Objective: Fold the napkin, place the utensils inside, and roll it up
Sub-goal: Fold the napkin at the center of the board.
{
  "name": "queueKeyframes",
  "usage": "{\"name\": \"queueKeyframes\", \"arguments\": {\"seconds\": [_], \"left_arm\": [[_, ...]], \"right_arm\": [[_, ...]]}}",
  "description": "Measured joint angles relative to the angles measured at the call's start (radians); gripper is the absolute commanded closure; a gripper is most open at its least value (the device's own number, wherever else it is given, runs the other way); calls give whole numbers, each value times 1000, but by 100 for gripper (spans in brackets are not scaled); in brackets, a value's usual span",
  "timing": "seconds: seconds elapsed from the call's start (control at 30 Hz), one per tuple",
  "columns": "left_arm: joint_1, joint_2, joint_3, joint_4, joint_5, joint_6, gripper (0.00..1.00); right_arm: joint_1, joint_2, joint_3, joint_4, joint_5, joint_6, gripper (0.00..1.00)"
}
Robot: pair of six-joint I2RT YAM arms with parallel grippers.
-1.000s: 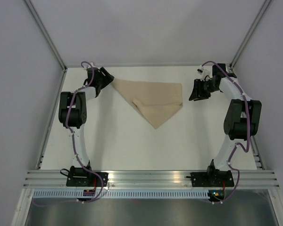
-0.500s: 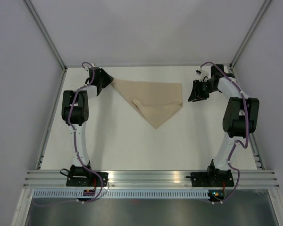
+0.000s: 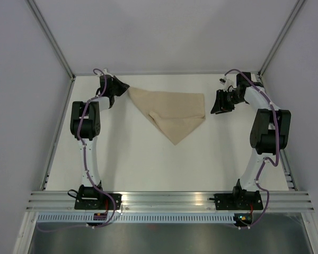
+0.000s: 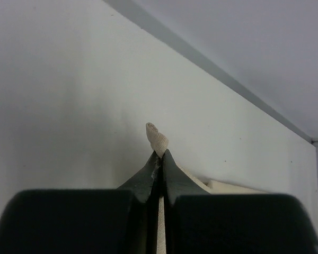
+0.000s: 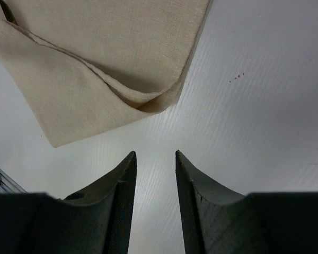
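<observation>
The beige napkin (image 3: 172, 114) lies folded into a triangle at the back of the table, its point toward the arms. My left gripper (image 3: 123, 87) is shut on the napkin's far left corner. In the left wrist view a small tip of cloth (image 4: 158, 136) sticks out past the closed gripper (image 4: 160, 154). My right gripper (image 3: 216, 107) stands open just right of the napkin's right corner. In the right wrist view the layered corner (image 5: 148, 98) lies a little ahead of the open gripper (image 5: 155, 154), which has nothing between its fingers. The utensils are hidden. A thin dark sliver (image 5: 8, 10) shows at the fold; I cannot tell what it is.
The white table (image 3: 148, 164) is walled by grey panels, with a metal rail (image 3: 169, 200) along the near edge. The back wall's edge (image 4: 228, 79) runs close behind the left gripper.
My left gripper has closed on the napkin's left corner, and that arm has shifted slightly toward the back. The right gripper has barely moved.
</observation>
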Motion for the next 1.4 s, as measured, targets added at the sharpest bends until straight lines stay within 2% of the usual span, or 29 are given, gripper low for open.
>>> {"name": "queueKeyframes", "arguments": {"seconds": [0.27, 0.47, 0.57, 0.67, 0.83, 1.0, 1.4], "left_arm": [[0, 0, -23, 180, 150, -30, 98], [-1, -28, -77, 284, 248, -56, 98], [-3, -45, -108, 319, 284, -70, 98], [-7, -63, -135, 344, 309, -84, 98], [-15, -94, -165, 367, 326, -100, 98], [-27, -101, -166, 380, 339, -105, 98], [-48, -103, -168, 381, 343, -108, 98]], "right_arm": [[60, 0, 22, -3, -5, 3, 60], [193, 37, 111, 7, -75, 58, 70], [267, 100, 165, 39, -127, 108, 76], [335, 181, 207, 91, -193, 176, 78], [419, 306, 227, 203, -285, 289, 79], [451, 396, 286, 278, -326, 374, 79], [500, 500, 386, 376, -299, 431, 79]]}}
